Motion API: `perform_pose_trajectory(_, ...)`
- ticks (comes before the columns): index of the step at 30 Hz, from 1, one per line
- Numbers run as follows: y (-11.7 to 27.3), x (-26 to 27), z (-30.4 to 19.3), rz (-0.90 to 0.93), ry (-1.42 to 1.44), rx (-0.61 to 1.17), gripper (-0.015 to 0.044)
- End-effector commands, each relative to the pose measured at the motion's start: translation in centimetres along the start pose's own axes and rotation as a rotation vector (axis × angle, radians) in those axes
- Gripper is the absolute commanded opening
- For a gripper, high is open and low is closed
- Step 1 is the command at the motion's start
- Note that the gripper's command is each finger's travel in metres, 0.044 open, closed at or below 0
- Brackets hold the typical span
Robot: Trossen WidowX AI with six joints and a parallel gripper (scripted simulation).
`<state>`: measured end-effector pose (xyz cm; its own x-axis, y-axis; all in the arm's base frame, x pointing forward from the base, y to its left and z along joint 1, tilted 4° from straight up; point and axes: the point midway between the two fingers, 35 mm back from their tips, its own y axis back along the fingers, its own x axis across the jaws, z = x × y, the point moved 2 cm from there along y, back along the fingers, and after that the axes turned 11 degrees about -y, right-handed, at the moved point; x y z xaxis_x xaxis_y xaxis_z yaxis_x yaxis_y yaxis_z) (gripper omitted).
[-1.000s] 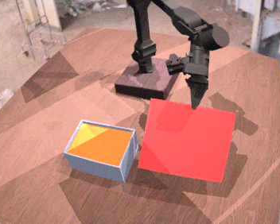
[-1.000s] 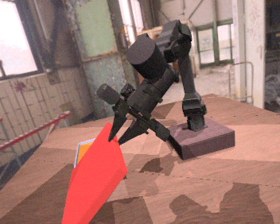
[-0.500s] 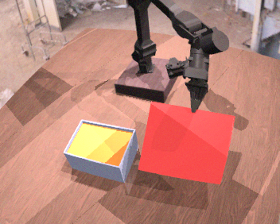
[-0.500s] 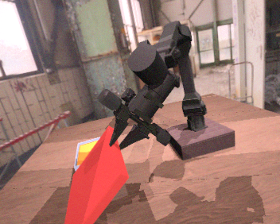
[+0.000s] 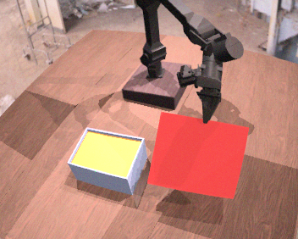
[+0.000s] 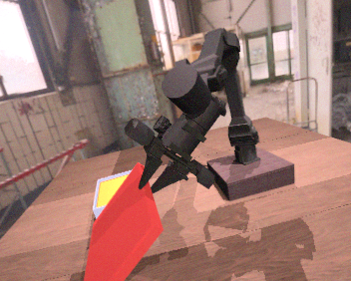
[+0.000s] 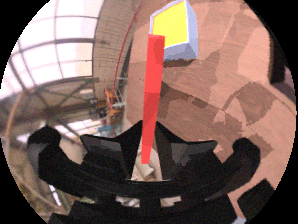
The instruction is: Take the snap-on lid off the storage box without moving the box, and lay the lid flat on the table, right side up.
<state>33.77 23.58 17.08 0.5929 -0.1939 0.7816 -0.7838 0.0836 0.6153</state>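
Observation:
The storage box (image 5: pixel 110 163) (image 6: pixel 109 191) (image 7: pixel 176 30) is pale blue with a yellow inside. It stands open on the table, left of centre in the top view. The red lid (image 5: pixel 199 154) (image 6: pixel 122 231) (image 7: pixel 151 95) is off the box and hangs in the air to the box's right, tilted. My gripper (image 5: pixel 207 118) (image 6: pixel 154 181) (image 7: pixel 148 123) is shut on the lid's far edge and holds it above the table. The wrist view shows the lid edge-on between the fingers.
The arm's dark base block (image 5: pixel 155 86) (image 6: pixel 252 171) stands at the back of the wooden table (image 5: pixel 53 76) (image 6: pixel 287 224). The table's edges show on the right, left and back in the top view.

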Motion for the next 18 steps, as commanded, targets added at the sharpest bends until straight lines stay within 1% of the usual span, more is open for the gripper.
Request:
perform_pose_trajectory(1, -0.1, -0.1, 0.0, 0.005, 0.0, 0.001, 0.0)
perform_pose_trajectory(18, -1.0, -1.1, 0.2, 0.005, 0.0, 0.001, 0.0)
